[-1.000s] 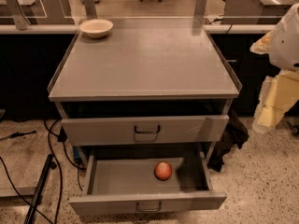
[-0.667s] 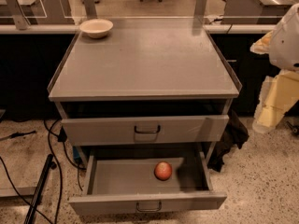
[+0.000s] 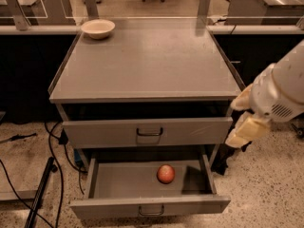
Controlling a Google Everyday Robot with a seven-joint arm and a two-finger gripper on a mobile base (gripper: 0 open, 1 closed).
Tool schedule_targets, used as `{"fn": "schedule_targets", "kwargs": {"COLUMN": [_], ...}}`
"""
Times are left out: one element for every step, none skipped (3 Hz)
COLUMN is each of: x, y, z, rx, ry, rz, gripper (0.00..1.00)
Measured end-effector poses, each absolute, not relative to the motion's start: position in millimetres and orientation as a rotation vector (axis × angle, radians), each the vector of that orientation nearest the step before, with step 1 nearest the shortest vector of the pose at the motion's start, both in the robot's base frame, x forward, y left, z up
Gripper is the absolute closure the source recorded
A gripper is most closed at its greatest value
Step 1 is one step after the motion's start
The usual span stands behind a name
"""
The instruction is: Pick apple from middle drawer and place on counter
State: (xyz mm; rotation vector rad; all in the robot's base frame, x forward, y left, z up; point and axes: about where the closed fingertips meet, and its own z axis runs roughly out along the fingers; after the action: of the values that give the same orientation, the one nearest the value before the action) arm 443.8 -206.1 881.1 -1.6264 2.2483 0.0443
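The apple is small, round and red-orange. It lies in the middle drawer, the low-fronted grey drawer pulled out at the bottom of the cabinet, a little right of its centre. The counter is the flat grey cabinet top above. My gripper is cream-coloured, on a white arm coming in from the right. It hangs beside the cabinet's right front corner, level with the taller drawer, above and to the right of the apple. It holds nothing that I can see.
A cream bowl sits at the counter's back left corner. The taller-fronted drawer above the apple stands slightly out. Cables and a dark bar lie on the floor at left. A bench with clear panels runs behind.
My arm has moved left and down, bringing the gripper close to the cabinet's right front corner. The apple, drawers and bowl have not moved.
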Motion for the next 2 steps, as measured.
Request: {"fn": "schedule_targets", "kwargs": {"x": [449.6, 468.3], "y": [-199.6, -197.4], "z": [802.9, 798.3], "rx": [-1.560, -1.508], "ry": [2.268, 2.226], "rz": [0.134, 0.091], "gripper": [0.63, 0.86]}}
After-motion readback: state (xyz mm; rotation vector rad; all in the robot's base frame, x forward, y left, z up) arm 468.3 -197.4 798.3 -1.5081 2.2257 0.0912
